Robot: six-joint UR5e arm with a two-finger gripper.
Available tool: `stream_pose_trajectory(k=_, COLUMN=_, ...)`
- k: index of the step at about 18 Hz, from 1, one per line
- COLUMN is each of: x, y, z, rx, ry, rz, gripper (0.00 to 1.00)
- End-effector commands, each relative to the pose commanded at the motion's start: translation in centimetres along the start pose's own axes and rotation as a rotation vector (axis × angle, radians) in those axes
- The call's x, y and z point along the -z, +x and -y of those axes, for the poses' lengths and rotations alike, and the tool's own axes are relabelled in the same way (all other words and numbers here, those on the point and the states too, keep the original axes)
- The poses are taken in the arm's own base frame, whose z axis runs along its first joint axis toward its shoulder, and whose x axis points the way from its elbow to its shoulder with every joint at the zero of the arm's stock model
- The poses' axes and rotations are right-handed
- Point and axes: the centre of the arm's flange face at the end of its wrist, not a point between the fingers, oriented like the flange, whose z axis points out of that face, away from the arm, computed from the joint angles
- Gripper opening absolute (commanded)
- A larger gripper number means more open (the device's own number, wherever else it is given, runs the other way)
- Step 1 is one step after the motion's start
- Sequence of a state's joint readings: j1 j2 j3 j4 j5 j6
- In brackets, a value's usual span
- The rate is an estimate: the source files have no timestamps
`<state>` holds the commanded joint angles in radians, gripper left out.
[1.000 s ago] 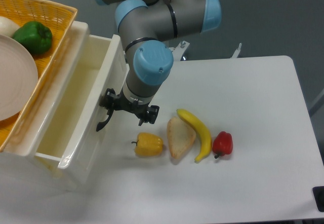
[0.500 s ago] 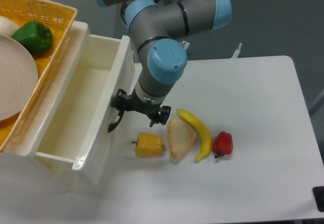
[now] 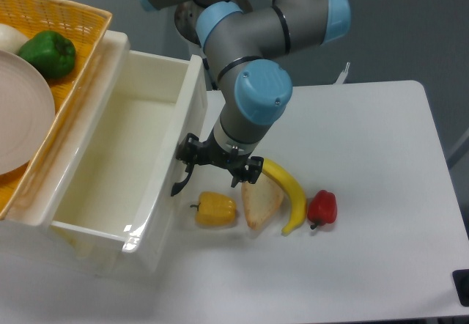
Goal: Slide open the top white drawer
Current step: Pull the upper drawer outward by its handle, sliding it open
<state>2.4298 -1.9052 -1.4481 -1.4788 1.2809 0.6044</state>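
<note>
Camera view shows the end effector (image 3: 218, 168) hooked on the handle (image 3: 183, 177) of the top white drawer (image 3: 117, 170); keep pulling straight, above the yellow pepper (image 3: 215, 210) just below it.

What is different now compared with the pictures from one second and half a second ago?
The top white drawer has slid further out toward the right, pulled by the claw at its black handle. The arm moved right with it. The yellow pepper, bread, banana and red pepper stayed put.
</note>
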Motion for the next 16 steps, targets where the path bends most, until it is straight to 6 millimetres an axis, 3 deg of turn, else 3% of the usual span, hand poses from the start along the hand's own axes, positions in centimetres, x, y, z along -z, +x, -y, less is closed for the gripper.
stream_pose_trajectory(k=16, x=1.2, y=-3.3, z=-1.1, rx=0.049, ry=0.031, rz=0.002, gripper=1.00)
